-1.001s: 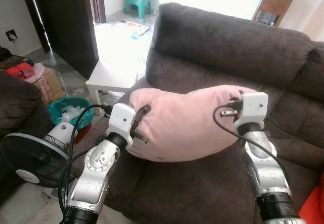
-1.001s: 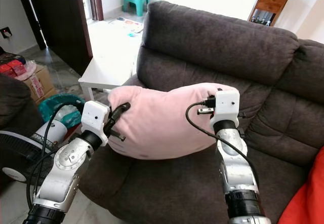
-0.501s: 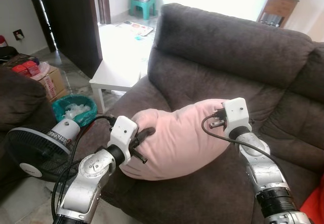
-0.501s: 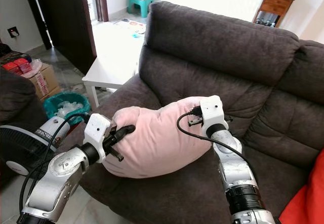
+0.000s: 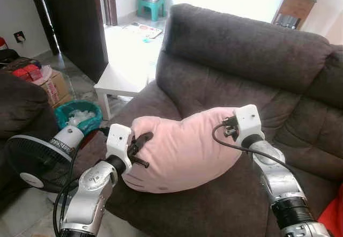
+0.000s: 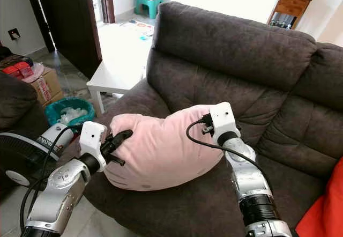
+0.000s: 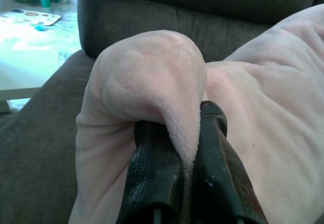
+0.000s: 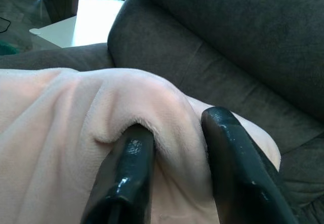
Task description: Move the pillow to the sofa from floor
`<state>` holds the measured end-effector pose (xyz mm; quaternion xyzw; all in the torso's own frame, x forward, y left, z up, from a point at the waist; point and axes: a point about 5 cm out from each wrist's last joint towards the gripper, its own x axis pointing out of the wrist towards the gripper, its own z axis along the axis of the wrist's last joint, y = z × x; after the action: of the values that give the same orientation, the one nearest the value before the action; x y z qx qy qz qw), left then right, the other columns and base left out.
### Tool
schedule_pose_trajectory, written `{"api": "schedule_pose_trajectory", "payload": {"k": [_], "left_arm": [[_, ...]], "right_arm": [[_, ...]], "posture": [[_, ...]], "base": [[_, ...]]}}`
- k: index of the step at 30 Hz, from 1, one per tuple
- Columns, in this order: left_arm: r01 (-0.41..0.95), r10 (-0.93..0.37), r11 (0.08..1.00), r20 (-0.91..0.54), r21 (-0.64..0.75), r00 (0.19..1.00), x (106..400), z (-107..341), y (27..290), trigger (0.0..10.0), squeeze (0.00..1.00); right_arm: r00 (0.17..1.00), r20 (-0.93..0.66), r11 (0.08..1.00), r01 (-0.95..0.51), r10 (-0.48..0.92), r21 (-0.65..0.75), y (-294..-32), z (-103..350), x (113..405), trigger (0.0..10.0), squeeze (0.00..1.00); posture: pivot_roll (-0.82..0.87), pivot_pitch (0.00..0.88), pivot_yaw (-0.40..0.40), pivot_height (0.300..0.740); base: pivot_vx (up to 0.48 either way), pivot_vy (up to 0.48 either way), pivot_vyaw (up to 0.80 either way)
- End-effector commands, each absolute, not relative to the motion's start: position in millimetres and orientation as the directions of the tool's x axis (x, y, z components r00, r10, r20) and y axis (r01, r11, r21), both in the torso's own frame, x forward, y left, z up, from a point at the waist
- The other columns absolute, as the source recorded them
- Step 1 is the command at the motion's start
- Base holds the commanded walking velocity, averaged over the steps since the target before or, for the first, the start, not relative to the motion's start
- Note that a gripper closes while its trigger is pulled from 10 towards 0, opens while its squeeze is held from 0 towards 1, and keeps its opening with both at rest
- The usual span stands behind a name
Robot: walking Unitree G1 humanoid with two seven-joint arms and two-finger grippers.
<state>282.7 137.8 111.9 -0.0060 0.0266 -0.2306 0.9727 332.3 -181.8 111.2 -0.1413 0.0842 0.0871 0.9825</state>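
Silver arms, white wrist housings, black cables

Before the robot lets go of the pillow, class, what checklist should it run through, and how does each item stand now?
1. Left hand pinching a fold of the pink pillow: ok.
2. Right hand clamped on the pillow's other end: ok.
3. Pillow over the sofa seat, not the floor: ok.
4. Pillow fully resting on the cushion: cannot tell; its underside is hidden.
5. Pillow clear of the seat's front edge: not ok; its left end sits near that edge, so it may slip.
6. Fan and white table apart from the pillow: ok.
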Motion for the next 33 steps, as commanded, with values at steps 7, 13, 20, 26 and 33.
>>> {"api": "schedule_pose_trajectory", "payload": {"k": [7,13,20,26,33], "left_arm": [[0.392,-0.392,0.920,-0.038,-0.024,0.919,289,108,139,10.0,0.00],[0.263,-0.263,0.965,-0.048,0.006,0.964,298,104,150,10.0,0.00],[-0.268,0.261,0.956,-0.074,-0.122,0.963,307,97,207,10.0,0.00],[-0.323,0.313,0.936,-0.090,-0.140,0.946,305,92,217,10.0,0.00],[0.130,-0.147,0.982,-0.116,-0.136,0.982,307,85,162,10.0,0.00]], "right_arm": [[0.985,-0.128,0.942,-0.152,0.118,-0.300,-185,128,340,10.0,0.00],[0.995,-0.086,0.949,-0.082,0.058,-0.305,-192,134,342,10.0,0.00],[0.994,-0.108,0.953,-0.050,0.018,-0.297,-194,122,338,10.0,0.00],[0.989,-0.147,0.956,-0.026,-0.018,-0.293,-199,108,330,10.0,0.00],[0.964,-0.255,0.957,-0.007,-0.070,-0.290,-205,71,317,10.0,0.00]], "posture": [[0.15,0.000,-0.125,0.740],[0.15,0.004,-0.126,0.740],[0.15,0.006,-0.127,0.740],[0.15,0.009,-0.127,0.740],[0.14,0.008,-0.133,0.740]], "base": [[0.000,0.000,0.00],[0.000,0.000,0.00],[0.000,0.000,0.00],[0.000,0.000,0.00],[0.000,0.000,0.00]]}}
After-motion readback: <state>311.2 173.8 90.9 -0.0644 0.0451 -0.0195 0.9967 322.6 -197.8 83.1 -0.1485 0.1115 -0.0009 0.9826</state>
